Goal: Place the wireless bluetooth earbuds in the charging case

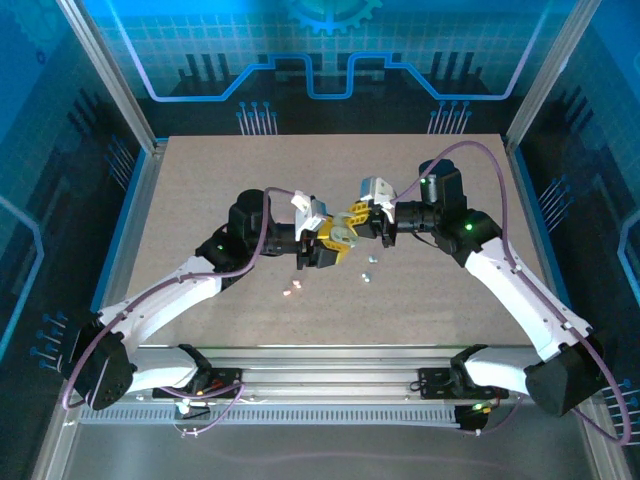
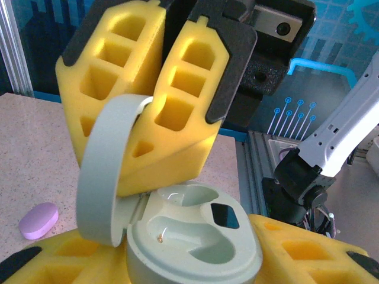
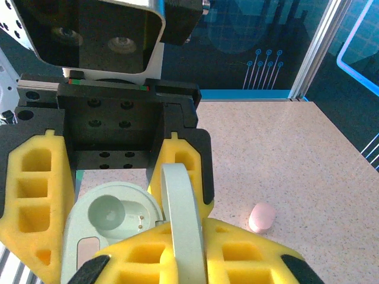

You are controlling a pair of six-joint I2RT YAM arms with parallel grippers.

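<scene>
We look down on the speckled beige bench (image 1: 200, 200), where both arms reach to the middle and their grippers meet. Our left gripper (image 2: 189, 266) stands partly open, its yellow foam fingers (image 2: 308, 251) clamped on the base of the mint-green, pebble-shaped plastic charging case (image 2: 195, 236). It appears to hold the case clear of the bench, with the two moulded wells facing up and empty. Our right gripper (image 3: 186, 260) is squeezed almost fully closed on the case's thin hinged lid (image 3: 180, 207), holding it swung up. A purple oval case (image 2: 38, 220) and a pale pink oval case (image 3: 262, 217) rest on the bench, well apart from the work.

The tiny rounded plastic earbuds lie loose on the bench, below the grippers and toward the near edge. There is a pale pair (image 1: 368, 262) on the right arm's side and a pinkish pair (image 1: 297, 285) on the left arm's side. They are too small for us to read their long axis.

We judge the coming move turns on this: the buds lie down and nearward from the case. The left gripper is committed to the base, so the right gripper, nearer the pale pair, would have to leave the lid to fetch one.
</scene>
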